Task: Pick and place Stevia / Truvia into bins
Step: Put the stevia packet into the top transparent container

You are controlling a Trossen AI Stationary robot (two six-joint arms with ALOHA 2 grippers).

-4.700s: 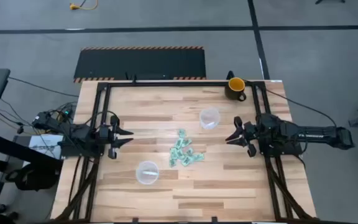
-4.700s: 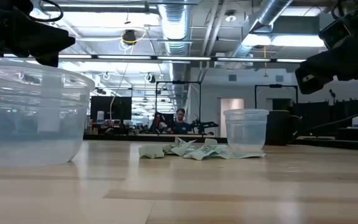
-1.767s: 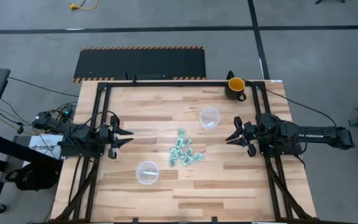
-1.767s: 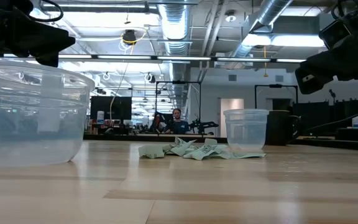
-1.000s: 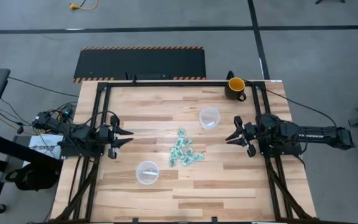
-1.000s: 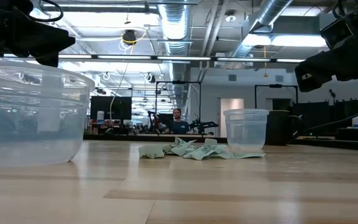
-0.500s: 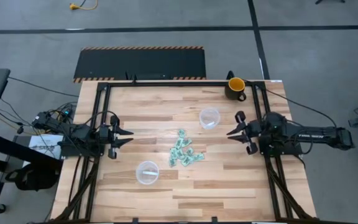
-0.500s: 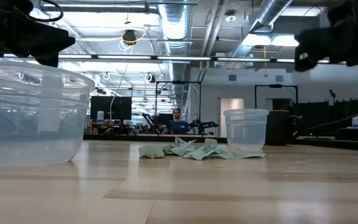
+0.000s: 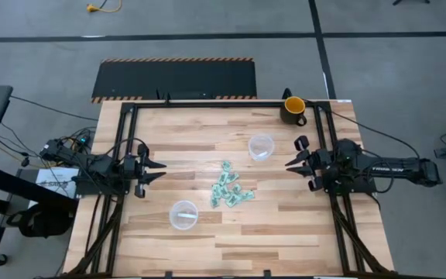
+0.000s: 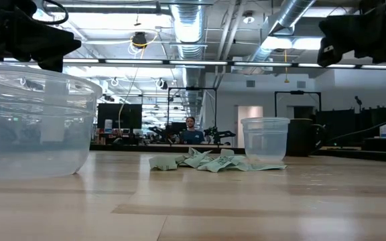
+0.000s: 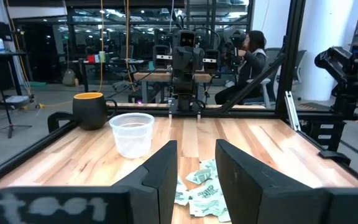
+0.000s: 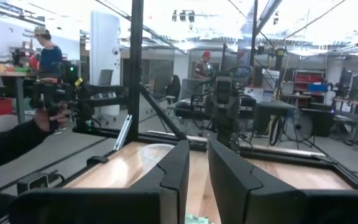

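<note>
The light green and white sachets (image 9: 229, 188) lie in a loose pile at mid-table, also seen in the low view (image 10: 206, 161) and the left wrist view (image 11: 204, 186). One clear cup (image 9: 261, 146) stands beyond the pile toward the far right (image 11: 132, 134). The other clear cup (image 9: 183, 215) stands near-left of it and looms large in the low view (image 10: 32, 124). My left gripper (image 9: 161, 169) hovers open left of the pile (image 11: 196, 152). My right gripper (image 9: 288, 164) hovers open right of it, above the table (image 12: 198, 149).
A dark mug with a yellow inside (image 9: 293, 108) stands at the far right corner of the table. A black frame (image 9: 207, 104) runs along the far edge and the sides. Bare wood lies between the pile and each gripper. People sit in the room beyond.
My right gripper has risen and shifted a little toward the table's far edge. The sachets, both cups and my left arm have stayed put.
</note>
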